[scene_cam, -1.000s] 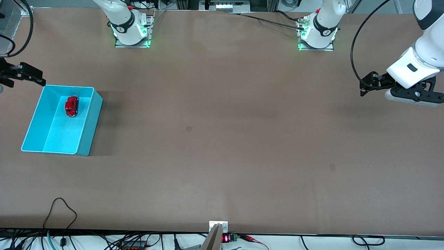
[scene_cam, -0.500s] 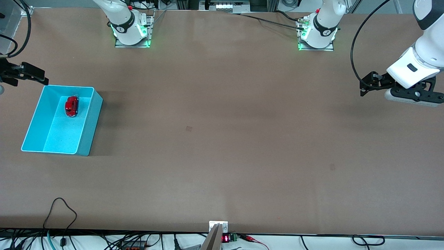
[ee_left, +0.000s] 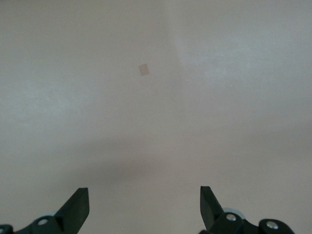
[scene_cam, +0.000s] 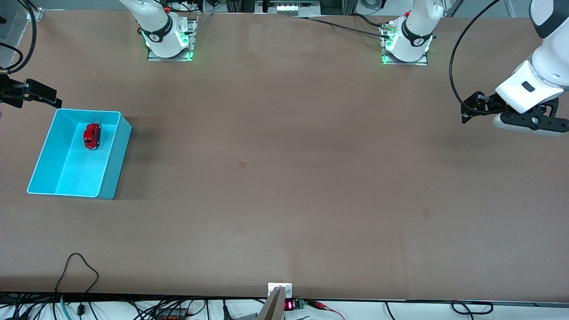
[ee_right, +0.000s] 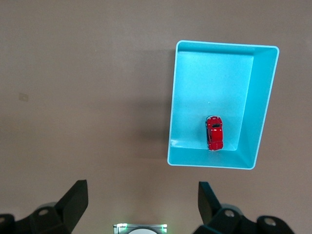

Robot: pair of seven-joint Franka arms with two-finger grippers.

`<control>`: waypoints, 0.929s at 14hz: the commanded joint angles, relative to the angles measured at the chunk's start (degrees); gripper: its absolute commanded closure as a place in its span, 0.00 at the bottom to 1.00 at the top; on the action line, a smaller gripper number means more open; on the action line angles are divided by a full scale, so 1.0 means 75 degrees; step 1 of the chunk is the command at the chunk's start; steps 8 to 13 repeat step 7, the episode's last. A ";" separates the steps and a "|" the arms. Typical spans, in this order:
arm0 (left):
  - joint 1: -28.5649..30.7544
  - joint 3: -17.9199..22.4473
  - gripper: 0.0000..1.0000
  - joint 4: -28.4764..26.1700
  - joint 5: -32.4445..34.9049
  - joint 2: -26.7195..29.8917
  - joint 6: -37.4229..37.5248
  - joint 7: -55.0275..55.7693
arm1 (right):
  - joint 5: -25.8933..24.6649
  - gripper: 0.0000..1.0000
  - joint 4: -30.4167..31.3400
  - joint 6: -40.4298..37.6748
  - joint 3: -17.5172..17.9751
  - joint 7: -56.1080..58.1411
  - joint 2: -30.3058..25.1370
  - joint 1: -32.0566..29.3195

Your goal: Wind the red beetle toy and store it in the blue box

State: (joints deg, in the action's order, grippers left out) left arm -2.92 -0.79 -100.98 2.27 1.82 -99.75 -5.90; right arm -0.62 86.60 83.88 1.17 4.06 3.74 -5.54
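The red beetle toy lies inside the blue box, on its floor close to the wall nearest the robots' bases. In the right wrist view the toy rests in the box with nothing touching it. My right gripper is open and empty, high over the table beside a corner of the box; its fingers stand wide apart. My left gripper is open and empty, waiting over bare table at the left arm's end, its fingers spread.
The brown table carries only the box. The right arm's base and the left arm's base stand along the table's edge. Cables lie at the edge nearest the front camera. A small tape mark is mid-table.
My right gripper has drifted slightly away from the box's corner toward the robots' side. The toy, the box and the left arm have not moved.
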 commanded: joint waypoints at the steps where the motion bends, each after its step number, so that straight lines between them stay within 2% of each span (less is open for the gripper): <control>1: 0.0026 -0.0024 0.00 0.0151 0.0132 -0.0044 0.0152 0.0072 | 0.0141 0.00 -0.0121 -0.0296 -0.0039 -0.0178 -0.0054 0.0025; 13: 0.0026 -0.0024 0.00 0.0151 0.0132 -0.0044 0.0152 0.0072 | 0.0130 0.00 -0.0132 -0.0285 -0.0027 -0.0178 -0.0054 0.0036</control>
